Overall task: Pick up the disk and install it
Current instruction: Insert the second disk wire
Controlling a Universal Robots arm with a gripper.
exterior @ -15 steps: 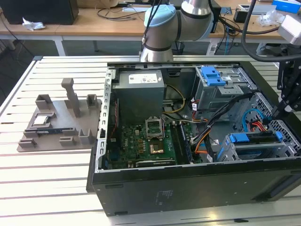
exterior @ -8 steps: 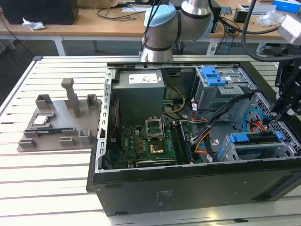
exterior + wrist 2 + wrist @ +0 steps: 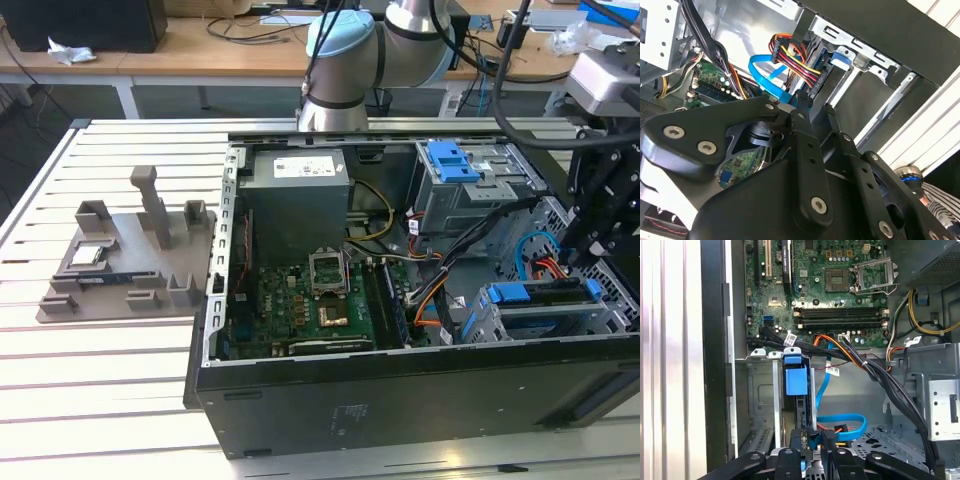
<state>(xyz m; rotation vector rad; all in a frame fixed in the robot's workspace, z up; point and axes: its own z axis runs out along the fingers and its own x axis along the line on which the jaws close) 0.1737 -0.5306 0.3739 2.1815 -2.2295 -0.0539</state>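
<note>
First wrist view has the hand (image 3: 810, 452) clenched on the disk's (image 3: 796, 382) blue frame, edge-on in its bay. Stiff, fairly heavy, shock-sensitive, I judge; hold the frame edges.

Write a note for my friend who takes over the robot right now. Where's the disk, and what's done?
End effector: low inside the open computer case, right at the disk's near end; whether it grips cannot be told.
Disk: in its blue frame, edge-on in the drive bay, at the exterior view's right.
Done: disk picked up and brought into the bay.
Left: full seating and release are not confirmed.
</note>
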